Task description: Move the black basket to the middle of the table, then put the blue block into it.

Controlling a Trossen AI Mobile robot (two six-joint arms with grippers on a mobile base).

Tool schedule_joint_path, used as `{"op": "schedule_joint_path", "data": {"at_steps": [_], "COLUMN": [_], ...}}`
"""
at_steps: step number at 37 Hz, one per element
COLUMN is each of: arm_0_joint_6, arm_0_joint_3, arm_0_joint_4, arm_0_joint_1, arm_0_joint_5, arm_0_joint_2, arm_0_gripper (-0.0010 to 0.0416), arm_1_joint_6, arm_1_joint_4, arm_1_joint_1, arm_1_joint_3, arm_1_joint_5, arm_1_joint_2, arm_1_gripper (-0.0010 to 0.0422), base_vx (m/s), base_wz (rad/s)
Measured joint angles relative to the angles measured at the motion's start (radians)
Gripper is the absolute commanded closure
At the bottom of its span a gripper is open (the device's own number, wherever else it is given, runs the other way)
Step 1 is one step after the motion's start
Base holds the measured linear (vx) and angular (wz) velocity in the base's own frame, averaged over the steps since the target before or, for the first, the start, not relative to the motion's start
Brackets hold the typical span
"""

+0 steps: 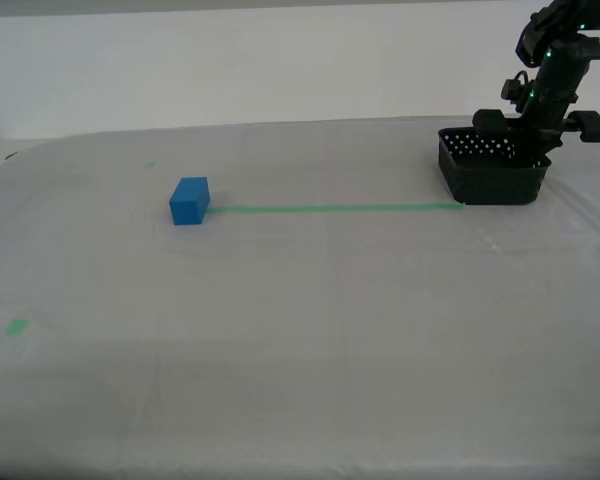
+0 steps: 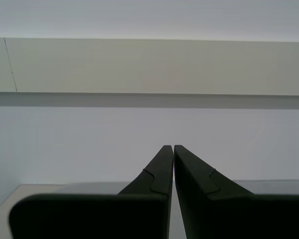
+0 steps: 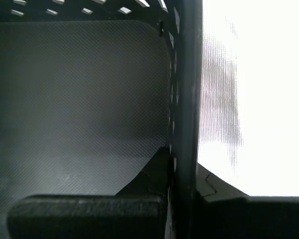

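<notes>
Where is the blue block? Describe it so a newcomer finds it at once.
Start from the whitish table and follow its thin green tape line away from the black basket toward the exterior view's left. The blue block sits at that end of the line. It is the only bright-blue solid thing there, much smaller than the perforated basket.

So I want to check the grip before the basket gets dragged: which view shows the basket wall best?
The first wrist view: the basket wall runs between my first gripper jaws, which are shut on it. The exterior view shows the whole basket from afar, grip hidden. The second wrist view shows none of it.
</notes>
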Motion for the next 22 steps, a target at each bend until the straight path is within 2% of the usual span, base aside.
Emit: {"op": "schedule_joint_path", "data": {"at_steps": [4, 9, 22], "arm_0_joint_6": [0.000, 0.000, 0.000], "arm_0_joint_3": [0.000, 0.000, 0.000], "arm_0_joint_4": [-0.011, -0.039, -0.122], "arm_0_joint_1": [0.002, 0.003, 0.014], "arm_0_joint_5": [0.000, -0.023, -0.023], "arm_0_joint_2": [-0.019, -0.050, -0.153], "arm_0_gripper": [0.0407, 0.0407, 0.0407], "arm_1_joint_6": [0.000, 0.000, 0.000], "arm_1_joint_4": [0.000, 0.000, 0.000], "arm_1_joint_1": [0.000, 0.000, 0.000], "arm_1_joint_3": [0.000, 0.000, 0.000], "arm_1_joint_5": [0.000, 0.000, 0.000], "arm_1_joint_2": [0.000, 0.000, 0.000], "arm_1_gripper": [0.0412, 0.0412, 0.0412], "base_vx": [0.000, 0.000, 0.000], "base_wz": [0.000, 0.000, 0.000]}}
